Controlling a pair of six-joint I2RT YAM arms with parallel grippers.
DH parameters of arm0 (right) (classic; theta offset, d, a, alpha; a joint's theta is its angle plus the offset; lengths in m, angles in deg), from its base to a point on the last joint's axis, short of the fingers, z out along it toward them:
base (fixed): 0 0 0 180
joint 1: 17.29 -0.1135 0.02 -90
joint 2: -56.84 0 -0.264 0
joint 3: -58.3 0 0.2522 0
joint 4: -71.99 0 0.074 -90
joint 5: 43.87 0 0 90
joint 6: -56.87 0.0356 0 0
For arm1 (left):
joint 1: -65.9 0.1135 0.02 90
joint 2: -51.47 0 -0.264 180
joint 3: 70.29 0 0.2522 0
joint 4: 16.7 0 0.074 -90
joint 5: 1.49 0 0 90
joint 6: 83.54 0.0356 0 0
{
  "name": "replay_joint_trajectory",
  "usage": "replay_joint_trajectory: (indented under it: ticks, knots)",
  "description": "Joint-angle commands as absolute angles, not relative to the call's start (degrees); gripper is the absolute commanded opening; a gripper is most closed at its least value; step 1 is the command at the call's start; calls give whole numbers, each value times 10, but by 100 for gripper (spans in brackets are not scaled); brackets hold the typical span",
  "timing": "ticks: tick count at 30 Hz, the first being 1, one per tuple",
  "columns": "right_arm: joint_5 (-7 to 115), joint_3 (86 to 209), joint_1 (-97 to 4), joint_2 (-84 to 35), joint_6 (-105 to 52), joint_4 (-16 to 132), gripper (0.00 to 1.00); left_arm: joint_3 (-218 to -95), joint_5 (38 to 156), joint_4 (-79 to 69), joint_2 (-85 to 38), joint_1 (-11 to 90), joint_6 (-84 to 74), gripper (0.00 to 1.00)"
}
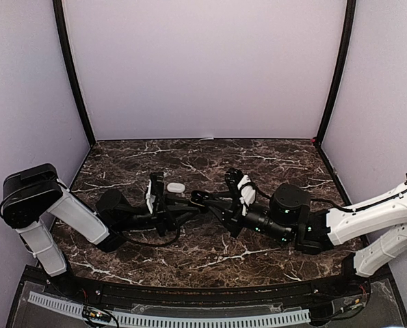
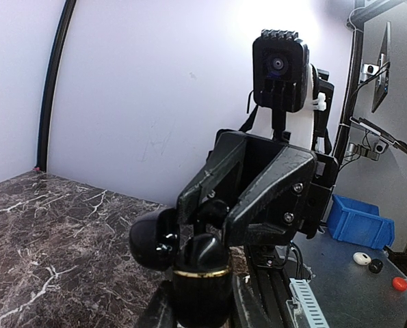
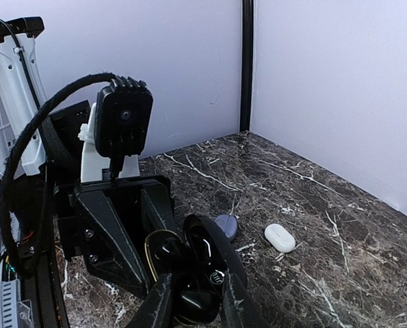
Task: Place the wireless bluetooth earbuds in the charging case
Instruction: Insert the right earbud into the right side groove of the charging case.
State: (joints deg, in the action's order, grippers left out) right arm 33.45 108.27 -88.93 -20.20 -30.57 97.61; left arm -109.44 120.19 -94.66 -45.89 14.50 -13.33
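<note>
A black charging case (image 2: 202, 283) with a gold rim is held up off the table with my left gripper (image 2: 202, 304) shut on its body, and its lid (image 3: 217, 242) hangs open. In the top view both grippers meet at the case (image 1: 198, 199) in the middle of the table. My right gripper (image 3: 195, 304) has a finger on either side of a dark glossy earbud (image 3: 193, 302) at the case's mouth. Whether the fingers still pinch it does not show. Another dark earbud (image 3: 165, 247) sits inside the rim.
A white pebble-shaped case (image 3: 280, 237) and a purple one (image 3: 226, 223) lie on the dark marble table (image 1: 271, 160) just behind the grippers. White walls close the back and sides. A blue bin (image 2: 359, 220) stands off the table.
</note>
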Motion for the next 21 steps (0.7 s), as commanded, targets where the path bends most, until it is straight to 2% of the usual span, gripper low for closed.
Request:
replay_joint_trajectory:
  ticks: [1, 5, 21]
  knots:
    - [337, 1070, -896, -184, -300, 989, 22, -1097, 1203, -1070, -436, 142, -125, 4]
    - [339, 1071, -895, -183, -298, 985, 14, -1097, 1204, -1070, -436, 142, -127, 4]
    - [368, 1098, -896, -164, -257, 906, 10, -1080, 1219, -1035, -425, 141, -52, 4]
